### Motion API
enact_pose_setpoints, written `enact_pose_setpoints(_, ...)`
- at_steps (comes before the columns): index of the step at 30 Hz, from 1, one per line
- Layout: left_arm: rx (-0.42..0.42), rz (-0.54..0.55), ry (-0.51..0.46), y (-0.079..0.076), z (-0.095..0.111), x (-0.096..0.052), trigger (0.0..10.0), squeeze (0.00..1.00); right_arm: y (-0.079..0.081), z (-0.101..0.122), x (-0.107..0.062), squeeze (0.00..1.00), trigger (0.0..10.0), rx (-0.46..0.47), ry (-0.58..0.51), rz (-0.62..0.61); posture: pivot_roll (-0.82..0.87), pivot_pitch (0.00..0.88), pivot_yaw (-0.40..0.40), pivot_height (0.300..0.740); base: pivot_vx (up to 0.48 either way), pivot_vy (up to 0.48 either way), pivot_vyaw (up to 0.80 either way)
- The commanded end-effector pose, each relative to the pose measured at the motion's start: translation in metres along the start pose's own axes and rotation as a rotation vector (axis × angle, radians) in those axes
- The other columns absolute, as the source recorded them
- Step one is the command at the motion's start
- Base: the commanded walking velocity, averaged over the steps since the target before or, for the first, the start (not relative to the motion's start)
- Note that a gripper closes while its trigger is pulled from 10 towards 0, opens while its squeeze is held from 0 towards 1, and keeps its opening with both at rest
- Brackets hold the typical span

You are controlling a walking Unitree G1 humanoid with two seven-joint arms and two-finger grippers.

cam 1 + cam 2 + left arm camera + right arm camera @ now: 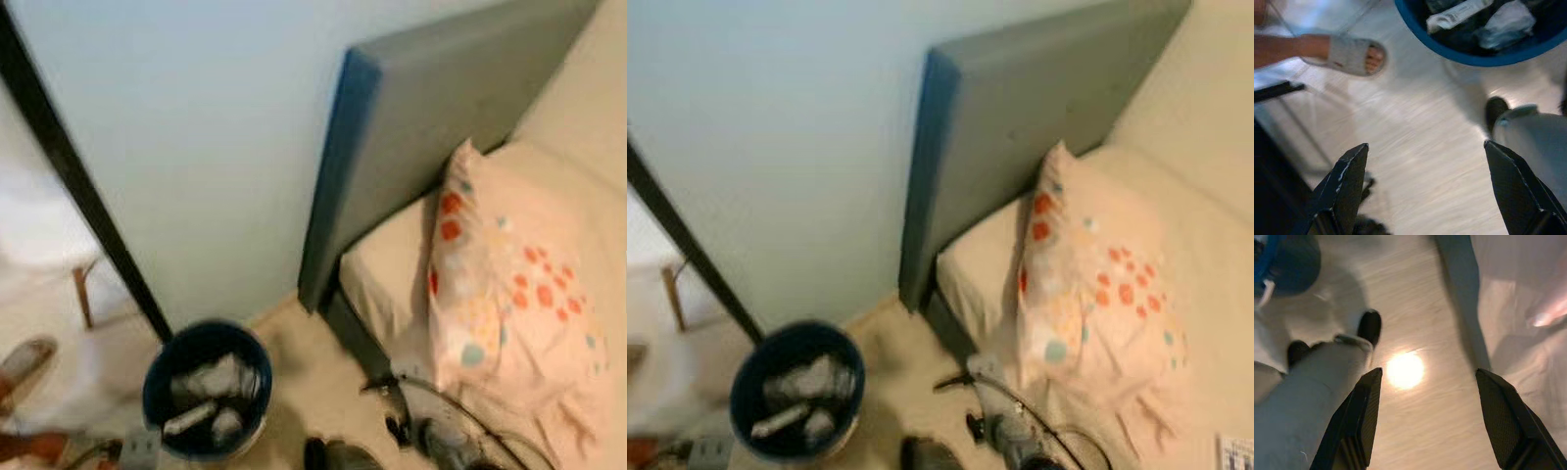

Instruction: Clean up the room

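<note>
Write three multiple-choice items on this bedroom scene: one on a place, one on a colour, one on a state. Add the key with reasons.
1. Where does the spotted pillow lie?
A. on the bed
B. in the bin
C. on the floor

2. What colour is the bin?
A. red
B. blue
C. white

3. How does the left claw stand?
A. shut on a bottle
B. shut on nothing
C. open

Key: 1 A, it rests on the mattress by the headboard. 2 B, its rim is blue. 3 C, its fingers stand wide apart over bare floor.
</note>
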State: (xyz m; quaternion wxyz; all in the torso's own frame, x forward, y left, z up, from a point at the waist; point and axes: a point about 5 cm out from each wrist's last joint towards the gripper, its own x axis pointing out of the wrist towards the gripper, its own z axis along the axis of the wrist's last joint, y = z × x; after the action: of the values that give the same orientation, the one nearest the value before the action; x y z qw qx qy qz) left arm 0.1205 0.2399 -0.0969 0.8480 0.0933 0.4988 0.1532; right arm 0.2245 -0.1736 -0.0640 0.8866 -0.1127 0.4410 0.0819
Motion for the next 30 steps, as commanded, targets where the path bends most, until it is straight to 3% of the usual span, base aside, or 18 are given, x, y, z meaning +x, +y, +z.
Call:
enact_pose_setpoints(1,-0.011,-0.019,-0.008,-0.003,0.003,0.0,10.0,0.0,-0.001,-0.016,-0.002,0.0,10.0,-0.002,0.053,-0.008,-0.04,0.025,0.02,0.74,0.0,0.0,-0.8)
enact_pose_setpoints(11,0.021,-0.021,-0.034,0.002,0.014,0.003,10.0,0.0,0.003,-0.012,-0.001,0.0,10.0,-0.013,0.049,0.005,-0.05,0.021,0.029,0.74,0.0,0.0,-0.8)
enact_pose_setpoints(30,0.056,-0.059,-0.02,-0.008,0.011,0.002,10.0,0.0,0.003,-0.013,-0.001,0.0,10.0,-0.028,0.057,0.02,-0.06,0.02,0.02,0.74,0.0,0.0,-0.8)
